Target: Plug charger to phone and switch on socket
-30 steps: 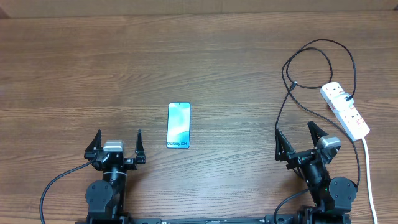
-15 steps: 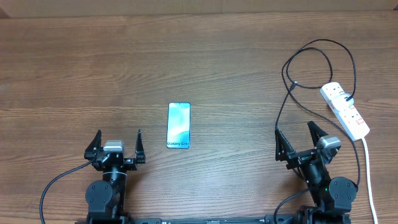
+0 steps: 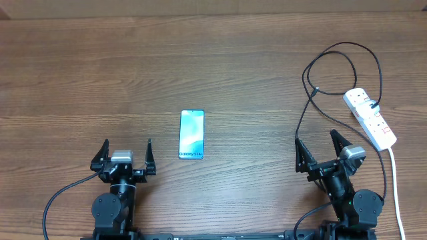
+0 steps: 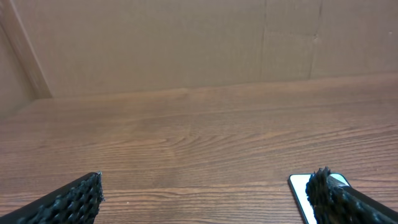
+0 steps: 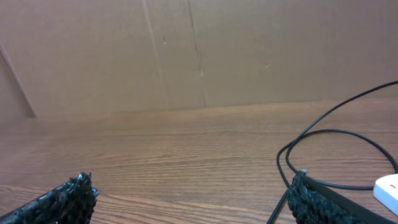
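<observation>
The phone [image 3: 191, 134] lies flat on the wooden table, screen up, "Galaxy S24+" text at its near end. Its corner shows in the left wrist view [image 4: 300, 188], beside my right finger. My left gripper [image 3: 127, 147] is open and empty, near-left of the phone; the left wrist view [image 4: 208, 194] shows only bare wood between its jaws. The socket [image 3: 370, 119], a white power strip, lies at the far right. The charger cable [image 3: 347, 47] loops from it towards my open, empty right gripper [image 3: 315, 140]. In the right wrist view the cable [image 5: 336, 134] runs past my right finger, and my gripper [image 5: 191, 194] holds nothing.
A thick white cord [image 3: 395, 180] runs from the power strip towards the near edge. A brown cardboard wall [image 4: 186, 43] closes off the far side of the table. An edge of the power strip shows at the right of the right wrist view [image 5: 388, 186].
</observation>
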